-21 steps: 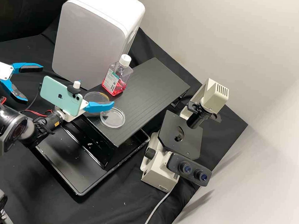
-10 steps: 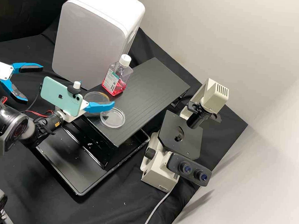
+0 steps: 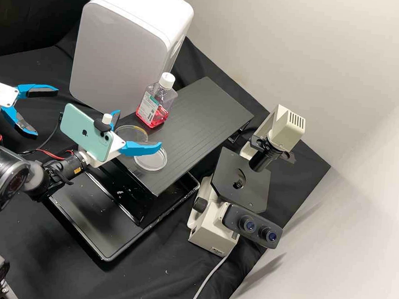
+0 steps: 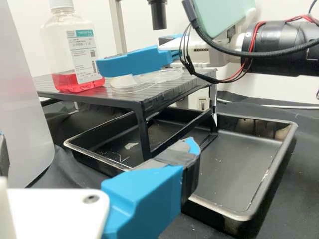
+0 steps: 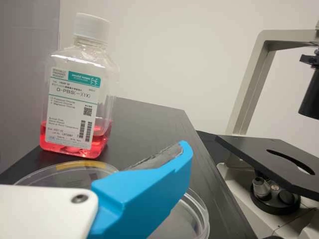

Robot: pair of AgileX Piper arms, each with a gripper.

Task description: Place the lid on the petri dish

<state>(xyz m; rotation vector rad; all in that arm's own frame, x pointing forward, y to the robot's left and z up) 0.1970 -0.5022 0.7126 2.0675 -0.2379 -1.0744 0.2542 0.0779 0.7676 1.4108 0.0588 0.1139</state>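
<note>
High view: right gripper has advanced over the raised platform, jaws spread either side of the yellow-rimmed dish half; the clear half lies just beside it. Neither is grasped; lidding apparently remains undone.

The dark grey right arm stretches forward, low and nearly level, ending in the white, blue-fingered right gripper, jaws spread wide. The matching left gripper hangs well apart from it, jaws equally wide.
</note>
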